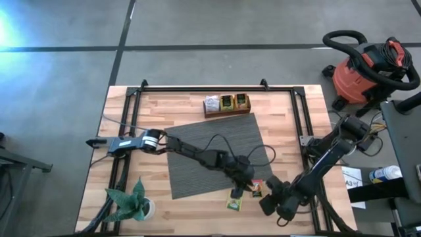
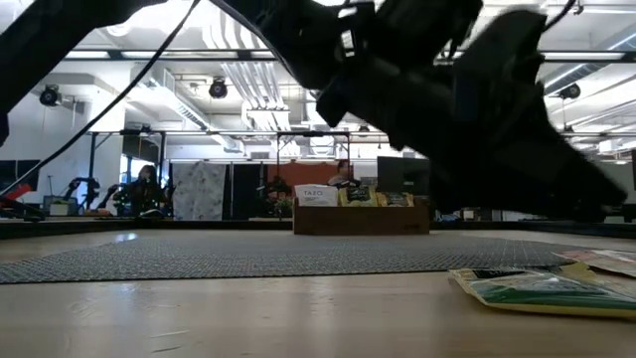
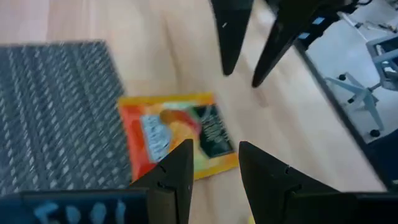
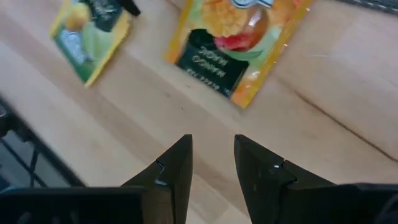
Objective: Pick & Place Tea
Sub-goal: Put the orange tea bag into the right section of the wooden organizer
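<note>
An orange-red tea packet (image 1: pixel 256 189) lies flat on the wood, just off the near right corner of the grey mat (image 1: pixel 210 148). A green-yellow packet (image 1: pixel 233 201) lies flat a little nearer and to its left. My left gripper (image 3: pixel 214 149) is open and hovers over the orange-red packet (image 3: pixel 174 134), touching nothing. My right gripper (image 4: pixel 213 140) is open too. It stands near-right of both the orange-red packet (image 4: pixel 239 43) and the green-yellow packet (image 4: pixel 90 37), its fingers pointing toward them. More packets stand in a wooden box (image 1: pixel 227 105) at the far edge.
A potted plant (image 1: pixel 128 205) stands at the table's near left corner. A black frame rail (image 1: pixel 217 87) runs along the far edge, with more rails down both sides. Beyond the table's far right corner is a red shop vacuum (image 1: pixel 365 69). The two arms are close together over the near right part of the table.
</note>
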